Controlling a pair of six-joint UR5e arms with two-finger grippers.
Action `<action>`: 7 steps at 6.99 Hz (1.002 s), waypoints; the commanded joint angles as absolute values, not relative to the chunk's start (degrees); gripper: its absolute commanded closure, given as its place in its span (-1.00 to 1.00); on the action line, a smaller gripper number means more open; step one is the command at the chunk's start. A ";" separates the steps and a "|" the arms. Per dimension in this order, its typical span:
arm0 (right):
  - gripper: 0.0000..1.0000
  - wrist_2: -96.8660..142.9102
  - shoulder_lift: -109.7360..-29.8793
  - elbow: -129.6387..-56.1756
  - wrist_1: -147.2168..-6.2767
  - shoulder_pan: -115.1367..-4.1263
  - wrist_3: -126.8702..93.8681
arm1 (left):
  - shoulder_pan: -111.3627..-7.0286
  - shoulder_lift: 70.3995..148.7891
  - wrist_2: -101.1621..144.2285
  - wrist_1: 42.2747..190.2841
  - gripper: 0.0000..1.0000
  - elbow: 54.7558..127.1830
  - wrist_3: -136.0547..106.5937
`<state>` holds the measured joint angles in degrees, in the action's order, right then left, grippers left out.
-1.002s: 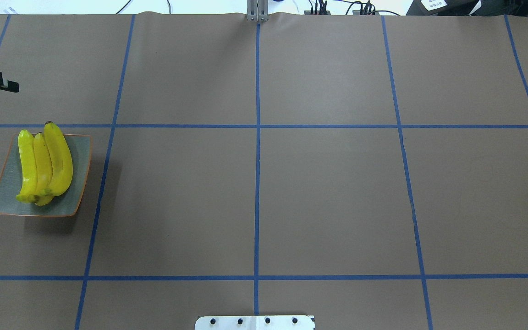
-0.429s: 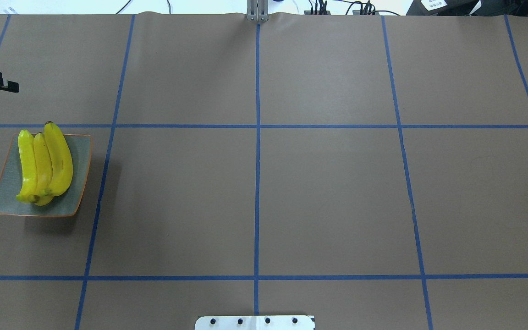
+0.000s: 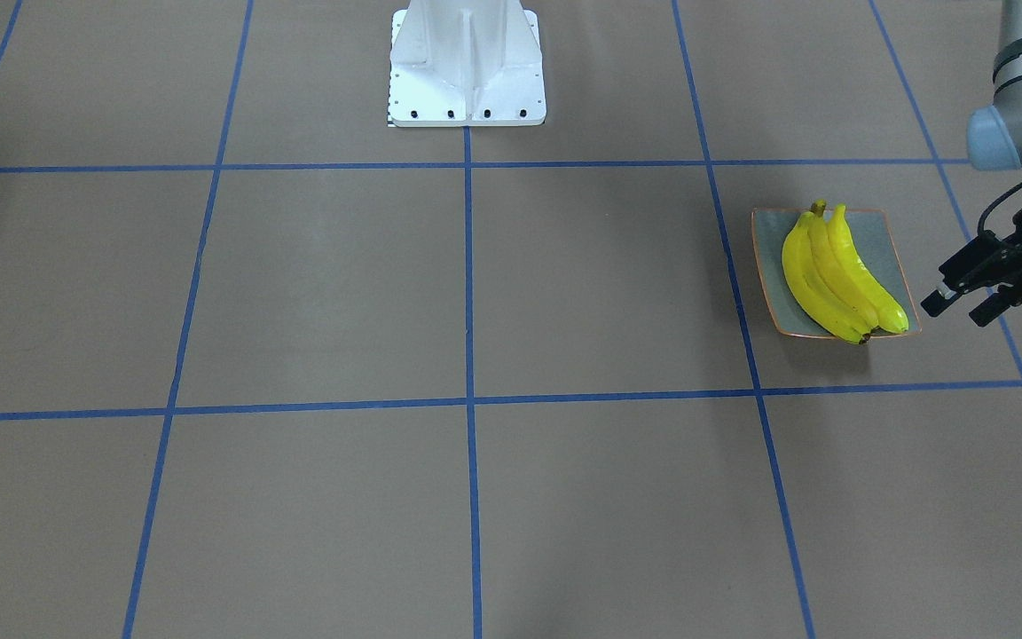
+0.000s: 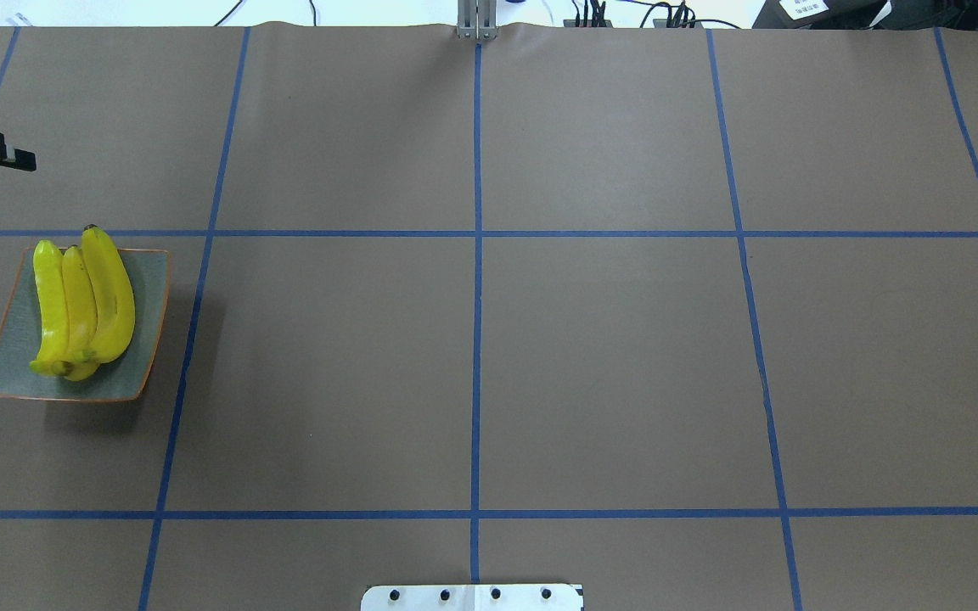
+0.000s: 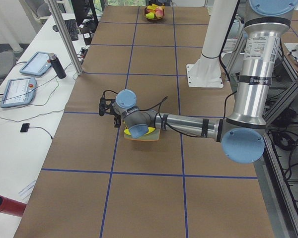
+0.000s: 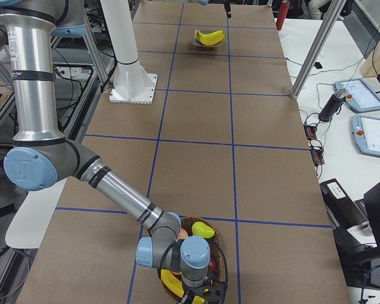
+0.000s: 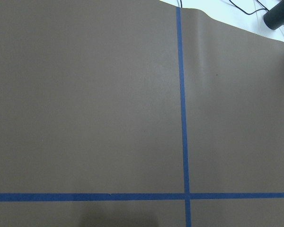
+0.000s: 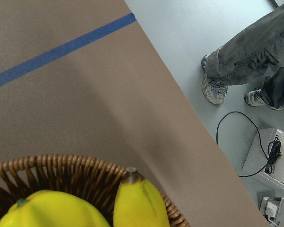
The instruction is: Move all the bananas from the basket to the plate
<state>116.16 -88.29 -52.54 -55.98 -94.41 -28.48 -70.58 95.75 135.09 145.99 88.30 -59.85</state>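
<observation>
**Inspector:** Position of the plate?

**Assistant:** The square grey-blue plate (image 4: 145,339) with the orange rim sits on the left half of the worktop, roughly midway between the robot-side edge and the operators' edge. Three bananas (image 4: 81,305) lie on it side by side, touching one another. Their lengths run from one of those edges toward the other. One dark tip overhangs the rim on the operators' side.

**Inspector:** Any fruit not on the plate?

**Assistant:** One banana (image 8: 139,201) lies in the wicker basket (image 8: 71,172), which stands close to the worktop's right-end edge. Its dark tip rests at the woven rim, just beside a rounder yellow fruit (image 8: 47,210).

**Inspector:** Left gripper?

**Assistant:** The left gripper (image 3: 955,311) hangs above the worktop near the plate's corner toward the operators' edge and the left end. Its fingers are spread with nothing between them, and it touches neither plate nor fruit.

**Inspector:** Right gripper?

**Assistant:** The right gripper (image 6: 202,295) is over the basket, mostly hidden under its own wrist in the only view that catches it up close — I cannot tell whether its fingers are apart or together.
</observation>
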 commanded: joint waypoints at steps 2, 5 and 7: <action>-0.07 116.19 -88.50 -52.56 -55.99 -94.39 -28.48 | -70.58 95.71 135.09 145.99 -1.00 88.50 -59.85; 0.16 115.93 -88.51 -52.56 -55.99 -94.39 -28.48 | -70.58 95.71 135.09 145.99 -1.00 88.51 -59.85; 1.00 115.58 -88.59 -52.91 -55.99 -94.39 -28.48 | -70.58 95.71 135.09 145.99 -1.00 88.59 -59.85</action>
